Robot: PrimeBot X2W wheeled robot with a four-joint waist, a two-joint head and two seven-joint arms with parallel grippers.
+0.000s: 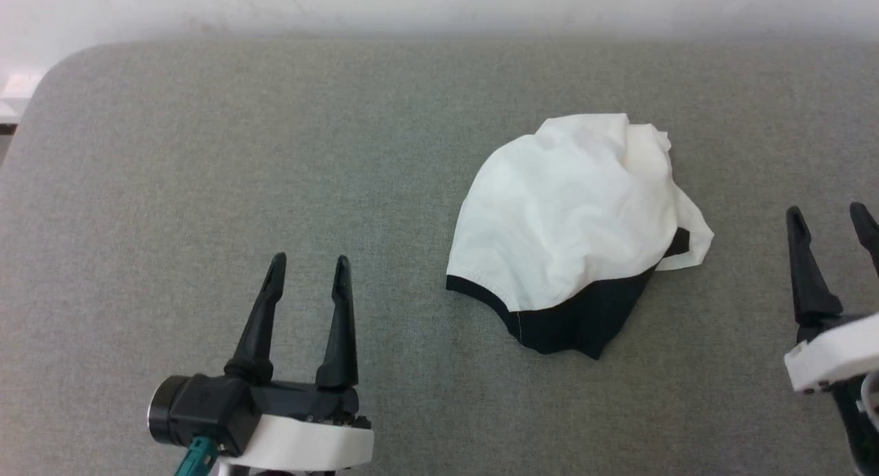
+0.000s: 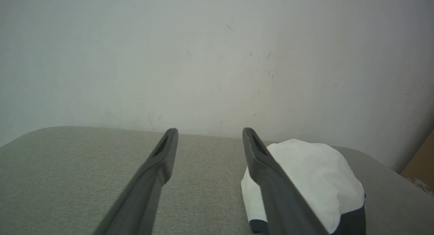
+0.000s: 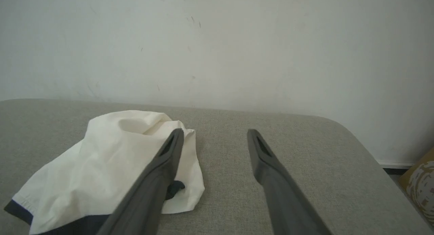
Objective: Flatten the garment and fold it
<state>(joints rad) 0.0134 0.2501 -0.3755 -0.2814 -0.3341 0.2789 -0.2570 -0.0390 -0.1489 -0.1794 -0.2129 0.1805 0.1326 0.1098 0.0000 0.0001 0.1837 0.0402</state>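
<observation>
Head view: rumpled white-black garment on woven grey pad; left tool, right tool gape empty.

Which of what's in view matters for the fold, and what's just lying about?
For the job: crumpled garment on the grey padded surface; left gripper, right gripper, both open and empty.
Just lying about: brown box beyond the surface's edge.

We see a grey cloth-covered surface, its rounded corner well to the left of the garment, which lies bunched directly on it, white over black.
</observation>
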